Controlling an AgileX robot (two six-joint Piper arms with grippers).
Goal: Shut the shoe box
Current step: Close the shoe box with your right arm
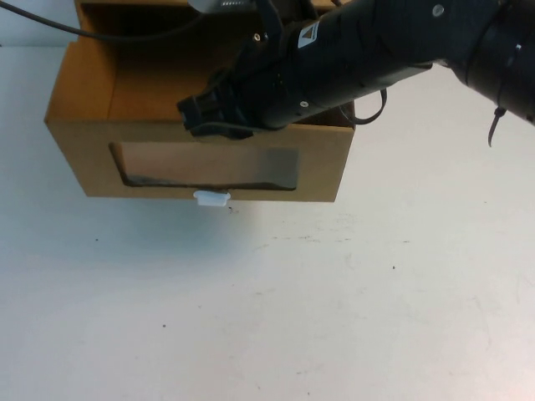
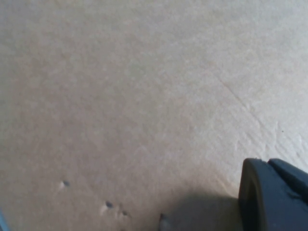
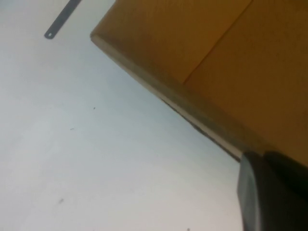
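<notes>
With the right tool [image 1: 194,115] over the shoe box [image 1: 201,163] drawer at the table's [image 1: 276,309] far edge, its opening unclear, and the left tool [image 2: 274,197] resting close to the box's cardboard, likewise unclear, a skewed push could jam the drawer.

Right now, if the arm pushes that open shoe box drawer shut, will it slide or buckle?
The shoe box drawer will probably slide shut easily. Its front panel, weakened by the clear window, may flex. The right gripper sits over the open drawer; the left gripper hovers near the box's cardboard.
</notes>
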